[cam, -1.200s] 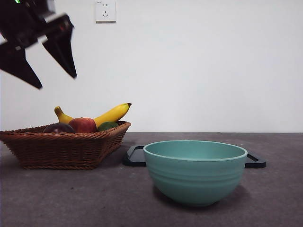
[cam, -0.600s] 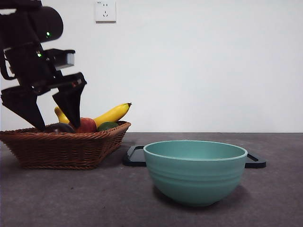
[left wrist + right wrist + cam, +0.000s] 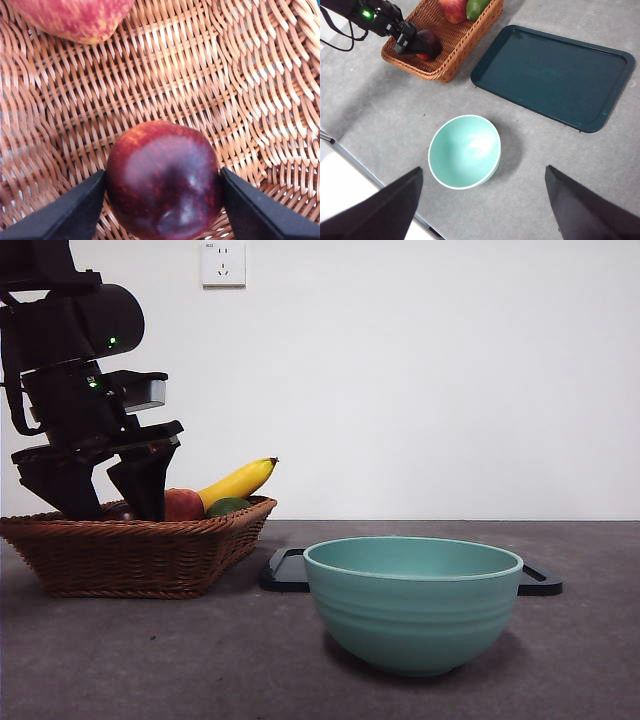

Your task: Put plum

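The plum (image 3: 162,180), dark maroon and glossy, lies in the wicker basket (image 3: 130,555) at the left. My left gripper (image 3: 162,175) is down in the basket, open, with one jaw close on each side of the plum. In the front view this gripper (image 3: 105,505) hides nearly all of the plum. The right wrist view shows the plum (image 3: 427,44) between the left jaws. My right gripper (image 3: 483,170) is open and empty, high above the table.
The basket also holds a red-and-yellow apple (image 3: 182,505), a banana (image 3: 240,480) and a green fruit (image 3: 228,506). A teal bowl (image 3: 412,600) stands in front at the middle. A dark tray (image 3: 555,75) lies behind it, beside the basket.
My left gripper has come down from above the basket into it, and its jaws now straddle the plum. The fruit, bowl and tray have not moved.
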